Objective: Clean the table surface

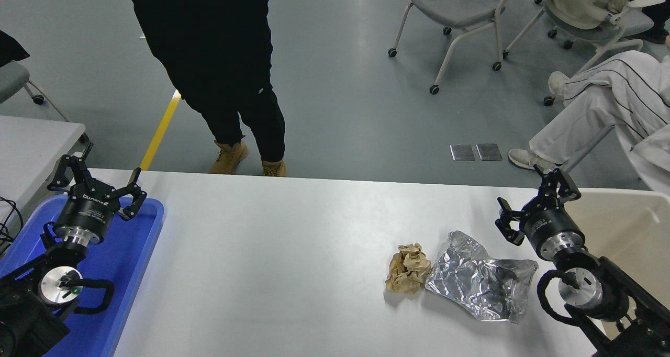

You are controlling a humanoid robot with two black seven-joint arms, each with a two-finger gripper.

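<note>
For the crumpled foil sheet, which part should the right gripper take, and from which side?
Probably the raised crumpled corner at the foil sheet's far end, coming from above and the right, where the open right gripper hovers. The rest lies flatter on the table surface, and the brown paper wad crowds its left edge.
</note>
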